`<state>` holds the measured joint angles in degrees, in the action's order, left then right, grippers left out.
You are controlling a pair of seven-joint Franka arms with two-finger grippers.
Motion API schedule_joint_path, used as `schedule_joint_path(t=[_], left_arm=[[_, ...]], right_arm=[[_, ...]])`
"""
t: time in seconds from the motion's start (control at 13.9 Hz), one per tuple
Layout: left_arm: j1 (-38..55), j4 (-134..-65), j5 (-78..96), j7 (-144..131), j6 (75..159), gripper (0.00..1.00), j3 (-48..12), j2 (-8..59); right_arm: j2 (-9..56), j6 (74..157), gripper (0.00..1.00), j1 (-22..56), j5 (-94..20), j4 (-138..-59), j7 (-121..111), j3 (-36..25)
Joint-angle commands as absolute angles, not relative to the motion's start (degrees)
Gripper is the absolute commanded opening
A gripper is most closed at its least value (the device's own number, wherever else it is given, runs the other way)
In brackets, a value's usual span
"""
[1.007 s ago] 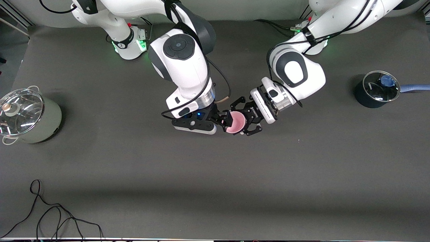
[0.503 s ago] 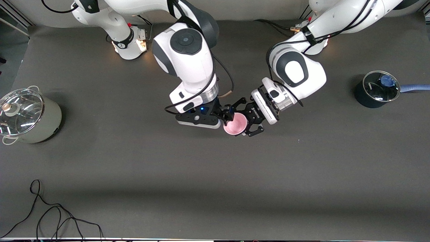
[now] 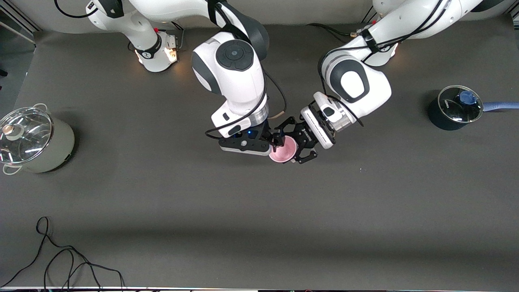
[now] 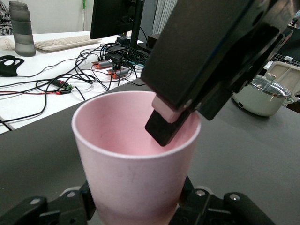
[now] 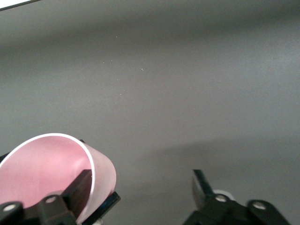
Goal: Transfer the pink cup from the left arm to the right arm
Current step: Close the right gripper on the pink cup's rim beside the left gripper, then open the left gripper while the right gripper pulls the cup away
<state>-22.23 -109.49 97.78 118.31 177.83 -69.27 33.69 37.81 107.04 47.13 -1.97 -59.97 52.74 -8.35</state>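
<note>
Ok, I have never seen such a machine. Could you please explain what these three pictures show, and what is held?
These are two robot arms at a table, each ending in a two-finger gripper. One picture looks down from a high camera facing them. The other two come from cameras on each arm's wrist. The left gripper is shut on the pink cup, holding it up over the middle of the table. The right gripper is open, with one finger inside the cup's rim. A pale green pot stands at the right arm's end, a dark pot at the left arm's end. A black cable lies nearest the front camera.
</note>
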Motion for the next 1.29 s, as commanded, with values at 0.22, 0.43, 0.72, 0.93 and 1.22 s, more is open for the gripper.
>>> schedule_joint_path(t=[0.22, 0.43, 0.72, 0.93, 1.22], left_arm=[[-21.6, -108.0, 99.6, 119.3, 179.8, 0.25, -69.5, 33.5], [-21.6, -107.9, 99.6, 119.3, 179.8, 0.25, -69.5, 33.5], [-21.6, -107.8, 99.5, 119.3, 179.8, 0.34, -69.5, 33.6], [-21.6, -107.4, 99.3, 119.3, 179.7, 0.99, -69.5, 33.6], [-21.6, -107.3, 99.2, 119.3, 179.7, 0.99, -69.5, 33.6]], right_arm=[[38.1, 106.4, 0.00, 46.9, -1.1, -59.2, 53.6, -8.2], [37.9, 106.4, 0.00, 46.7, -1.1, -59.1, 53.5, -8.1], [37.7, 106.4, 0.00, 46.6, -1.2, -59.0, 53.5, -8.1], [37.3, 106.3, 0.00, 46.4, -1.4, -59.1, 53.4, -8.2], [35.3, 103.9, 0.00, 45.2, -1.8, -58.9, 51.8, -8.3]])
